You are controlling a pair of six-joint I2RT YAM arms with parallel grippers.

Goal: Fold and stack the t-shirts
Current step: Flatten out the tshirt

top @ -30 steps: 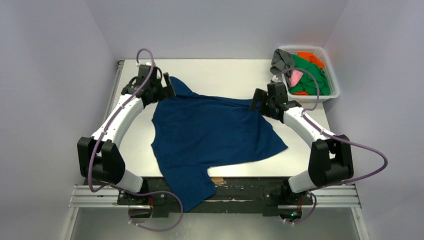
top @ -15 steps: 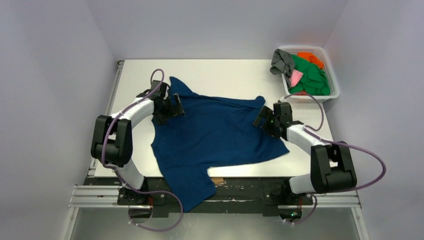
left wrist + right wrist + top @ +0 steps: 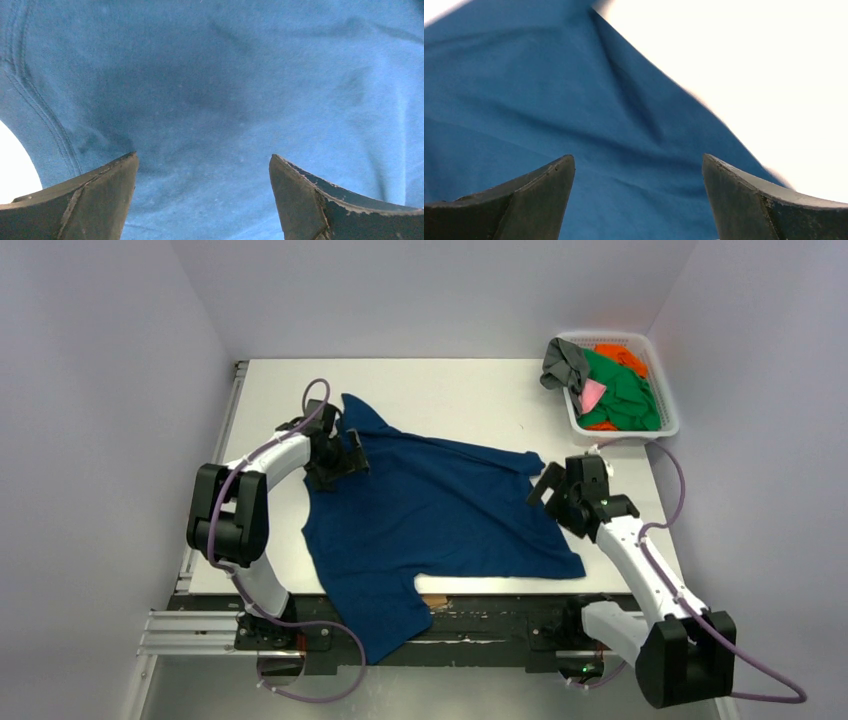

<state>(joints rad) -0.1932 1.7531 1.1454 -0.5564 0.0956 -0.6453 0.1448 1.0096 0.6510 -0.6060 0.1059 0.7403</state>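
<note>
Evidently flattening: large navy blue cloth t-shirt (image 3: 440, 510) spread mid-frame on white table (image 3: 450, 390); left tool (image 3: 202, 162), right tool (image 3: 639, 162) wide, empty.

navy t-shirt (image 3: 430, 510) spread on table (image 3: 450, 390), basket (image 3: 625, 436) of shirts (image 3: 620, 390) far right

- I can read no text, label, brand, number or sign in any of my three views.
- The navy t-shirt (image 3: 430, 500) shows me only plain blue cloth on its upper side, both from above and in the two wrist views.
- The white basket (image 3: 660, 425) and the arms are too small in my top view for me to make out any marking.
</note>
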